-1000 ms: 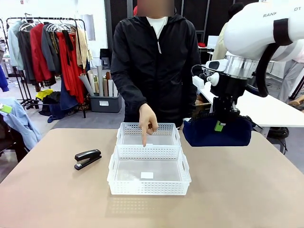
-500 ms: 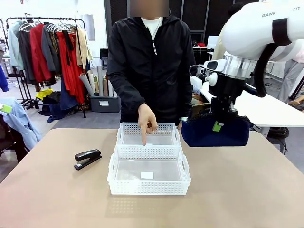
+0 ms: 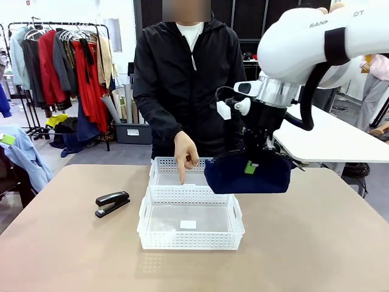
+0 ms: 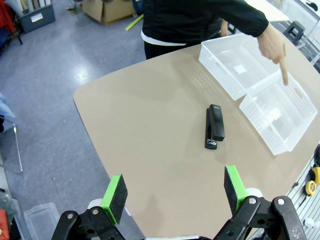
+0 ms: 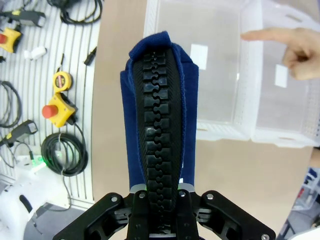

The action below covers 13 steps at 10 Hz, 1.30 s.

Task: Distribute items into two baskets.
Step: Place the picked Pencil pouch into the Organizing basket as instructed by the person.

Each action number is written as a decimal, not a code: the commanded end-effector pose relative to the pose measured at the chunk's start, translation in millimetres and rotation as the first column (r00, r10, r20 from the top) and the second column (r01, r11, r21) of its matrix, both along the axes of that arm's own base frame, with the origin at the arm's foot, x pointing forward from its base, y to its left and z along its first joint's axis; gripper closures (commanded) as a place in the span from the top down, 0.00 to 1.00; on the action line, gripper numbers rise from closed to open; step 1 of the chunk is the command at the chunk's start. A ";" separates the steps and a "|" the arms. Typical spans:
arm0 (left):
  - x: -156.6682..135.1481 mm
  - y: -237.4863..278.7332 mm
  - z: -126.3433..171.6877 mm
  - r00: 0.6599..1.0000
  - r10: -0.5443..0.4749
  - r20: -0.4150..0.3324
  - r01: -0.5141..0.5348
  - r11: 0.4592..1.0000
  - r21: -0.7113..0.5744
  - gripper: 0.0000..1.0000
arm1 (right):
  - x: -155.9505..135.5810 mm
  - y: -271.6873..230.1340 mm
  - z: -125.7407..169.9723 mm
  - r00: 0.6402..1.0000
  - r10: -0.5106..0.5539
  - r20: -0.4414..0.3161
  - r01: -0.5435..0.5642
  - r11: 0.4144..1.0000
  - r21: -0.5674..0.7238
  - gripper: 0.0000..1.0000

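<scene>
My right gripper is shut on the top of the navy blue pouch, which hangs above the table beside the right rim of the far basket. In the right wrist view the pouch shows its black zipper running up from the right gripper. The near basket stands in front of the far one. A person's hand points a finger down at the near basket's far edge. The black stapler lies on the table to the left. My left gripper is open high above the table and the stapler.
Both baskets and the person's pointing hand appear at the right of the left wrist view. A clothes rack stands behind on the left and a white table behind on the right. Cables and tools lie off the table edge.
My right arm has carried the pouch left, from beyond the baskets' right side to the far basket's right rim. The person's hand keeps pointing. The stapler has not moved.
</scene>
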<state>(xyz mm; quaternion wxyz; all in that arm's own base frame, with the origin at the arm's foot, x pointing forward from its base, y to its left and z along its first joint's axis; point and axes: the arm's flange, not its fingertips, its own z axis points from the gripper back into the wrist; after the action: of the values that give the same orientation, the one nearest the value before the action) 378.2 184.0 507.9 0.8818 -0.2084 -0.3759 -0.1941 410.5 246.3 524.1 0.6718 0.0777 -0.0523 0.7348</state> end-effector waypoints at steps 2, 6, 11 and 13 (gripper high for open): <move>1.1 1.4 -1.7 1.000 -0.015 0.026 0.015 1.000 -0.015 1.00 | -0.9 25.3 -0.4 1.000 -0.029 0.004 0.029 1.000 0.003 0.00; 1.1 1.4 -1.7 1.000 -0.015 0.026 0.015 1.000 -0.015 1.00 | -3.0 66.3 -13.4 1.000 -0.011 -0.004 0.011 1.000 -0.004 0.00; 1.1 1.4 -1.7 1.000 -0.015 0.026 0.015 1.000 -0.015 1.00 | 12.8 101.0 -34.4 1.000 -0.023 -0.020 0.022 0.999 -0.034 0.00; 1.1 1.4 -1.7 1.000 -0.015 0.026 0.015 1.000 -0.015 1.00 | 21.1 110.0 -47.0 1.000 -0.028 -0.009 0.027 0.999 -0.035 0.00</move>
<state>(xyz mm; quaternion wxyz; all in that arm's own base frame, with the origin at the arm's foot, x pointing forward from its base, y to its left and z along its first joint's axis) 378.1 184.1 507.9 0.8818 -0.2084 -0.3759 -0.1943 426.0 346.8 477.1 0.6733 0.0863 -0.0309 0.7337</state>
